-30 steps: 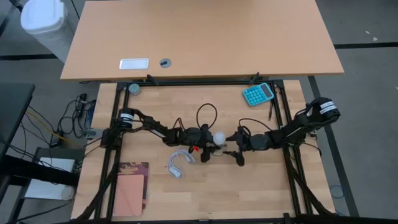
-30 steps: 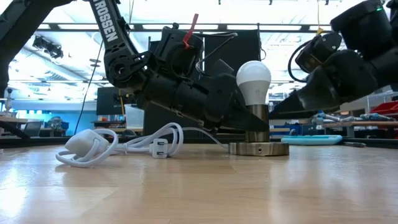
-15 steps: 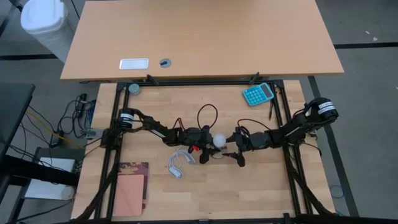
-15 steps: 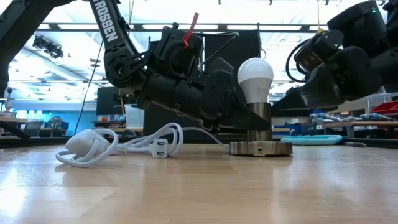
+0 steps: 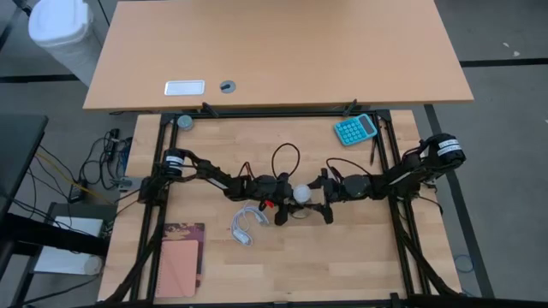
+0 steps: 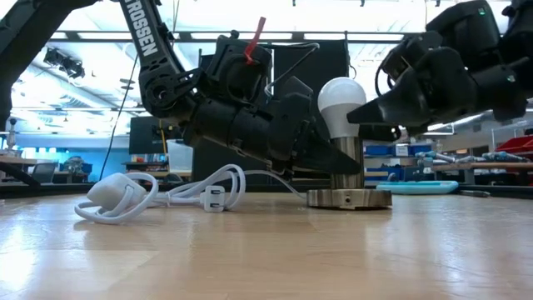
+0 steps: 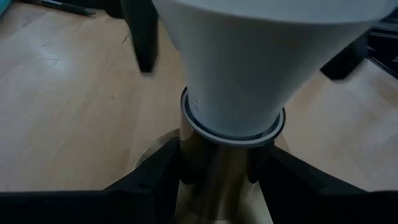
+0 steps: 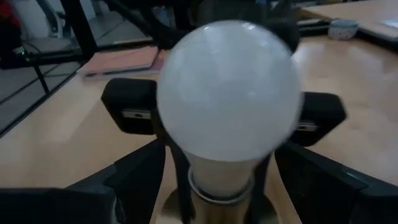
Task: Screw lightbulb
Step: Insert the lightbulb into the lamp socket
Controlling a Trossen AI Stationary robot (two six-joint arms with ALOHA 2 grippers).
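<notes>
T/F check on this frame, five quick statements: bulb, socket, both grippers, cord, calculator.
1. The lightbulb stands upright in the socket. True.
2. The left gripper is clamped on the bulb's white globe. False: its fingers close on the metal socket stem below the bulb.
3. The right gripper is open, with its fingers on either side of the bulb. True.
4. The white cord is wrapped around the socket. False: it lies coiled on the table, apart from the socket.
5. The calculator lies under the right gripper. False: it sits toward the far right of the table, away from both grippers.
</notes>
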